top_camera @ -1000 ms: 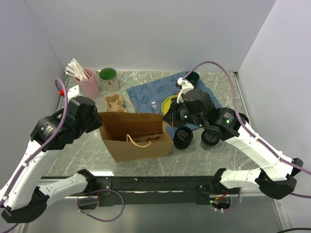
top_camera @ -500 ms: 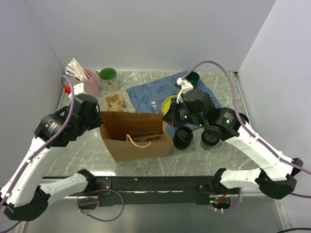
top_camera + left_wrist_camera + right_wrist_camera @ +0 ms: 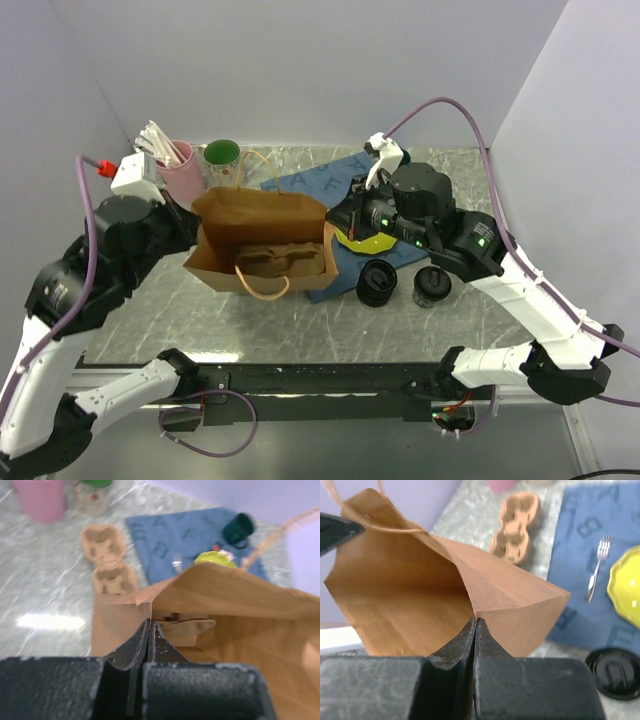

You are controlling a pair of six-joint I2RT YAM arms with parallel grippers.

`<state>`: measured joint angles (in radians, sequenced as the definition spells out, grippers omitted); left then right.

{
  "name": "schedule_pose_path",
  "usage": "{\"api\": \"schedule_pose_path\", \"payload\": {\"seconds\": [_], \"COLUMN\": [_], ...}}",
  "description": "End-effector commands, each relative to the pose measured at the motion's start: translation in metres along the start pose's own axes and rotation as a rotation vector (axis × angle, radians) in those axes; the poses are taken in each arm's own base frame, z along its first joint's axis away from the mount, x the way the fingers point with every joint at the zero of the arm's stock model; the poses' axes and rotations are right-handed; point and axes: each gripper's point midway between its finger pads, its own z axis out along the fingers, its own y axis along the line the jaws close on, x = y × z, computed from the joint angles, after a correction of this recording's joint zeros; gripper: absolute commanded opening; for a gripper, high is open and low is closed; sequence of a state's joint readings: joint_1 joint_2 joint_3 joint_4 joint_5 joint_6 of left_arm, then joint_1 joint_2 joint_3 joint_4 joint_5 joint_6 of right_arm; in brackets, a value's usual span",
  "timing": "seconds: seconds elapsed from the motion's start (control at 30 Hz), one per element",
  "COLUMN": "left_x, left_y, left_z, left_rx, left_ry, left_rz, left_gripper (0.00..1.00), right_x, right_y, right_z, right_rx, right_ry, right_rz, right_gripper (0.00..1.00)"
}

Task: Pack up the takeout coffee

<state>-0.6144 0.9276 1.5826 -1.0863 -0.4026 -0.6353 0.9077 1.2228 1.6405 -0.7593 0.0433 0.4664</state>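
Observation:
Two black lidded cups (image 3: 377, 284) (image 3: 432, 286) stand on the table right of the brown paper bag (image 3: 262, 235); one lid shows in the right wrist view (image 3: 615, 672). My left gripper (image 3: 198, 237) (image 3: 150, 625) is shut on the bag's left rim. My right gripper (image 3: 336, 228) (image 3: 475, 622) is shut on its right rim. Together they hold the bag (image 3: 235, 605) (image 3: 405, 580) up off the table, mouth open. A tan cardboard carrier (image 3: 278, 262) (image 3: 192, 627) lies inside it.
A second tan carrier (image 3: 107, 560) (image 3: 516, 527) lies on the marble behind the bag. A blue cloth (image 3: 325, 183) holds a yellow plate (image 3: 362, 241), a fork (image 3: 596, 570) and a dark green mug (image 3: 239, 527). A pink cup (image 3: 182, 168) and a green-lidded glass (image 3: 222, 160) stand back left.
Both arms have risen and lifted the bag off the table, carrying it back and a little left. The cups have not moved.

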Motion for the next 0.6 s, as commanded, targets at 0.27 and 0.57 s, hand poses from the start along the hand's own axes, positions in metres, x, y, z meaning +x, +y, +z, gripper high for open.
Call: {"api": "schedule_pose_path", "payload": {"seconds": [0.27, 0.57], "left_x": [0.082, 0.111], "left_y": [-0.017, -0.014], "left_z": [0.009, -0.012], "left_rx": [0.336, 0.427], "left_ry": [0.056, 0.125], "left_rz": [0.017, -0.028], "left_gripper": [0.01, 0.01], "right_x": [0.042, 0.056], "right_y": [-0.033, -0.018], "right_z": [0.008, -0.054], "right_rx": [-0.022, -0.128], "right_ry": [-0.119, -0.035], "right_rz": [-0.144, -0.102], "right_gripper": [0.16, 0.62]}}
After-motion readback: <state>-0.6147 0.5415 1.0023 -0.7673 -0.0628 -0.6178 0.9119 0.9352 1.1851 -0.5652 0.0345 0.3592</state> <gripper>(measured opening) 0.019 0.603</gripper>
